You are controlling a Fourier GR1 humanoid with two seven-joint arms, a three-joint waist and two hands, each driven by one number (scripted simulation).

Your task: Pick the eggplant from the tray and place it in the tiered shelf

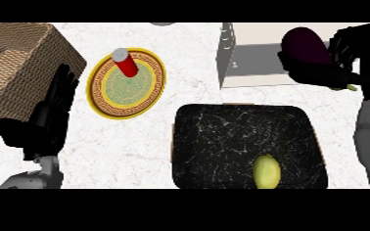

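Head view: right hand [339, 61] curled around dark purple eggplant [305, 44], raised over grey tiered shelf [249, 61] for placing; left hand [51, 112] relaxed, resting.

We see two black robot hands, each matte and built from blocky, jointed segments. The left robot hand [49, 115] has long slender fingers and joins a pale grey rounded forearm [33, 176] through a narrow grey wrist. The right robot hand [339, 58] is equally black, its grey forearm [361, 137] smooth and cylindrical.
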